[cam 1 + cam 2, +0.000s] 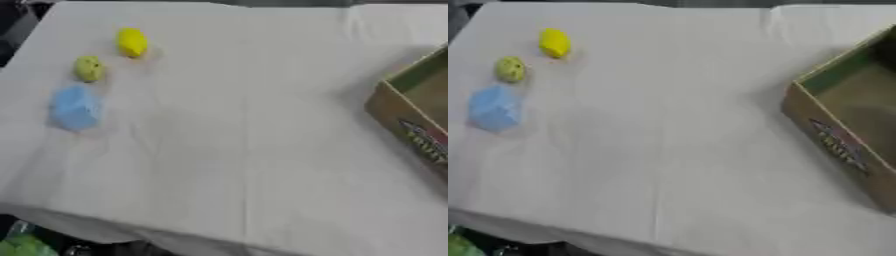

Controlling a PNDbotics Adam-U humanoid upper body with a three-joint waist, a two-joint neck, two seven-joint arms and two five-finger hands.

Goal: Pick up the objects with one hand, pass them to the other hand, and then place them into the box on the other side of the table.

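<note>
Three objects sit in a loose row on the left side of the desk point(245, 125): a bright yellow object point(132, 42) farthest from the robot, a duller yellow-green object point(88, 68) just beside it, and a pale blue object point(75, 108) nearest. The picture is soft, so their exact kinds cannot be made out; the blue one looks blocky, perhaps a cube. All three lie on the white cloth, apart from one another or barely touching. The cardboard box point(842, 145) stands well apart on the right side, its opening showing nothing inside as far as can be seen. Neither robot hand appears in either view, so how their fingers stand cannot be told. By this showing the task has not begun: every object waits to be picked up, passed and placed.
</note>
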